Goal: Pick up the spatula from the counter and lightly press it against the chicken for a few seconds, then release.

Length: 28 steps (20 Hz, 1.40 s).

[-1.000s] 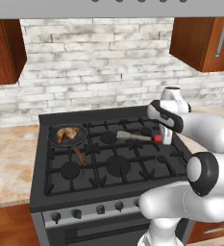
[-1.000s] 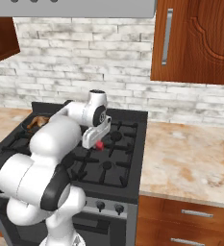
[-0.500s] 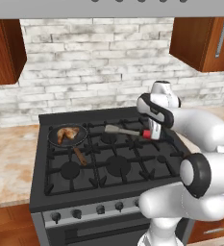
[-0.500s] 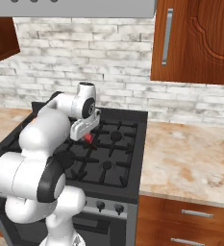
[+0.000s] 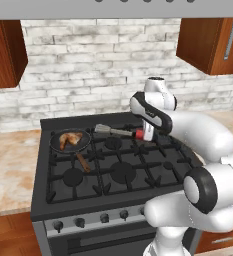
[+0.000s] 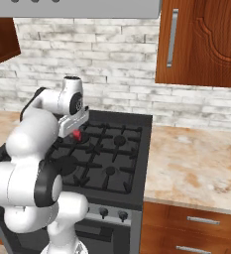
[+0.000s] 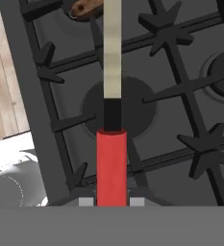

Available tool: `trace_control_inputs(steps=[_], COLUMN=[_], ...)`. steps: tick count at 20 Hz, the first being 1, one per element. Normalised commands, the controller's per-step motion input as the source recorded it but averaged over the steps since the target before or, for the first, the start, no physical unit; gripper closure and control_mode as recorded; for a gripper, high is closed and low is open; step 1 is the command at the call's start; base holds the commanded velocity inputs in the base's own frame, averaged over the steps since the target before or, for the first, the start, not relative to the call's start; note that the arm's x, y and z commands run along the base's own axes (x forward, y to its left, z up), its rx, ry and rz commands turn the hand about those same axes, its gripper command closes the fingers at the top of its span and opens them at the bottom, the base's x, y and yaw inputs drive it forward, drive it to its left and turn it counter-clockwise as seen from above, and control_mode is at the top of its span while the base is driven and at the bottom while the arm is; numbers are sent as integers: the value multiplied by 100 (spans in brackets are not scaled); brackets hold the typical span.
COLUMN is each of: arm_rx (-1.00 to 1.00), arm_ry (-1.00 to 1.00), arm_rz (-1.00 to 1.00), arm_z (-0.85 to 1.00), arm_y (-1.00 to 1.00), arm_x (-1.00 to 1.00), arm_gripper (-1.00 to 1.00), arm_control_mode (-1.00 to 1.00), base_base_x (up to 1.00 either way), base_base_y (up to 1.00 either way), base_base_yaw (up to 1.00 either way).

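The spatula (image 5: 117,132) has a red handle, a dark neck and a pale blade, and it hangs level above the stove's back burners. Its blade points left toward the chicken (image 5: 68,138). The browned chicken lies in a dark pan (image 5: 82,145) on the back left burner. My gripper (image 5: 141,135) is shut on the red handle (image 6: 77,134). In the hand view the spatula (image 7: 112,144) runs straight up from between my fingertips (image 7: 87,202). The blade tip stays a short way right of the pan.
The black stove (image 5: 118,172) has raised grates and front knobs (image 5: 104,218). The pan's brown handle (image 5: 83,162) points toward the front, and its end (image 7: 84,7) shows in the hand view. Stone counters (image 6: 191,158) flank the stove. Wooden cabinets (image 5: 210,42) hang above.
My arm has swung left across the stove with the spatula in its grip. The blade has travelled from the right side toward the pan.
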Motion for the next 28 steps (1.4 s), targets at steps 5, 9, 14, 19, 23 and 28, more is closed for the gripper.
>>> trace_control_inputs(steps=[5,9,14,19,23,28], arm_rx=[-4,-5,-7,-8,-6,-2], arm_ry=[0,0,0,0,1,5], arm_rz=[0,0,0,-1,0,0], arm_z=[8,9,2,0,0,0], arm_y=[55,49,24,7,4,5], arm_x=[11,20,31,34,29,26], arm_gripper=[100,100,100,100,100,100], arm_control_mode=[-100,-100,-100,-100,-100,-100], base_base_x=[0,0,0,0,0,0], base_base_y=[0,0,0,0,0,0], base_base_yaw=[0,0,0,0,0,0])
